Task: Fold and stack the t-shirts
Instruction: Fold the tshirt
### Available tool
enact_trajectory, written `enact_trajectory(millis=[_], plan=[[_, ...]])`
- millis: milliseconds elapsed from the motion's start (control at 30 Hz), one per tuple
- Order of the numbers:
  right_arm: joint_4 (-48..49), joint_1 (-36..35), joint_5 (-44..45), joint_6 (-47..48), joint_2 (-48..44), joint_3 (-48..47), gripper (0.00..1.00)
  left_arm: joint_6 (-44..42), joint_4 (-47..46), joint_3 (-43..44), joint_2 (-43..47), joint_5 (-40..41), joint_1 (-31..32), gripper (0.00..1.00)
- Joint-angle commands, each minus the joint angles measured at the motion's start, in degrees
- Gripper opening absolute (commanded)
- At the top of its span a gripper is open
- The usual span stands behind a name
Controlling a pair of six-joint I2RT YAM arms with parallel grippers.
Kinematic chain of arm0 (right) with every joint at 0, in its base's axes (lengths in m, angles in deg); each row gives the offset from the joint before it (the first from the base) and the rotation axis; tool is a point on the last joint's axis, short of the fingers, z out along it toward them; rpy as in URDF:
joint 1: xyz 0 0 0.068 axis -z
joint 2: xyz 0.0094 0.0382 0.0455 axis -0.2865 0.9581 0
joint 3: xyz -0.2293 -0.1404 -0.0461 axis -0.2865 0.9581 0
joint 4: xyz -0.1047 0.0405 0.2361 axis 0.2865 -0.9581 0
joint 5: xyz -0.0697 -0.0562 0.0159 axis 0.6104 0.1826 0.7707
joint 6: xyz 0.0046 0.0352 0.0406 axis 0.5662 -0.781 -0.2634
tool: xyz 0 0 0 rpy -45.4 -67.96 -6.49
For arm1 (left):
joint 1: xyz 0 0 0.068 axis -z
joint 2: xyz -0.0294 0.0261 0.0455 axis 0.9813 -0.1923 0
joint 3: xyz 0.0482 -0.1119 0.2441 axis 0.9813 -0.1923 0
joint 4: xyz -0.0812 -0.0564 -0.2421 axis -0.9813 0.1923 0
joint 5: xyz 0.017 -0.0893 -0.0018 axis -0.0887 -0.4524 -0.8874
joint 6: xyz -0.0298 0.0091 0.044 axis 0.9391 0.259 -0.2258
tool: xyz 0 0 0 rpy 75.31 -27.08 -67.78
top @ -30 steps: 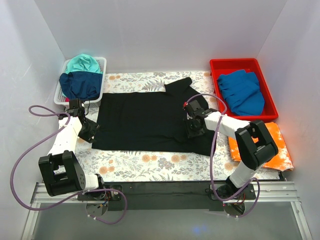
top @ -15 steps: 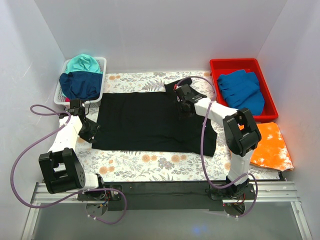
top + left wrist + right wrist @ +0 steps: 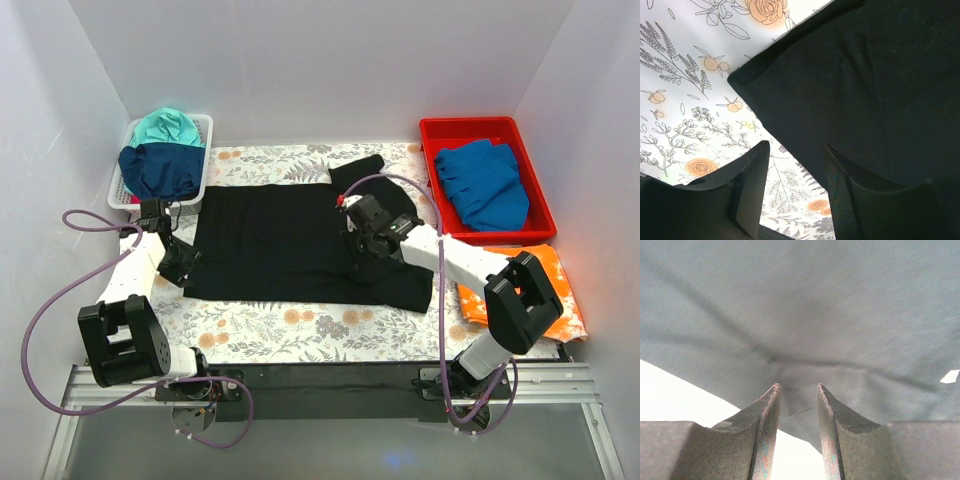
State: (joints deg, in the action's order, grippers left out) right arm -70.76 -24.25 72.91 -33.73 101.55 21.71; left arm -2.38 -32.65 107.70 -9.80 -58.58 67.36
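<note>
A large black t-shirt (image 3: 270, 240) lies spread on the flower-printed table cloth (image 3: 300, 330). My right gripper (image 3: 358, 222) is over its right half. In the right wrist view the gripper (image 3: 797, 386) is part open at a raised fold of the black shirt (image 3: 805, 315), and creases run out from the fold. My left gripper (image 3: 183, 262) is at the shirt's near left corner. In the left wrist view it (image 3: 795, 147) is open and low over the shirt's edge (image 3: 840, 90), holding nothing. A mottled orange shirt (image 3: 555, 300) lies at the right.
A white basket (image 3: 205, 125) at the back left holds a teal shirt (image 3: 165, 125) and a navy shirt (image 3: 160, 168). A red bin (image 3: 430, 130) at the back right holds a blue shirt (image 3: 485, 185). White walls close in three sides.
My right gripper went from the shirt's right side up toward the collar, then back down and left over the shirt. The left arm has barely moved.
</note>
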Motion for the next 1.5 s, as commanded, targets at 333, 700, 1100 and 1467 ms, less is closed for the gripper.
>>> enact_trajectory(millis=[333,700,1100,1467], plan=[[-2.73,-4.97,4.62,-1.93,1.92,2.75,0.44,-1.15,-1.70,-0.99,-1.50,-1.03,-0.05,0.45],[-4.04,-4.89,5.40,-1.75,3.33,3.62,0.39,-0.80,-1.70,-0.90,-1.50,-0.59,0.04,0.45],[-5.54,-4.89,8.92,-0.97,5.44,-1.47,0.01,-0.71,-1.61,-1.17,-1.59,-0.51,0.04,0.45],[-6.33,-4.89,12.00,8.26,15.54,-13.33,0.01,-0.80,-1.52,-1.17,-1.06,-0.42,0.04,0.45]])
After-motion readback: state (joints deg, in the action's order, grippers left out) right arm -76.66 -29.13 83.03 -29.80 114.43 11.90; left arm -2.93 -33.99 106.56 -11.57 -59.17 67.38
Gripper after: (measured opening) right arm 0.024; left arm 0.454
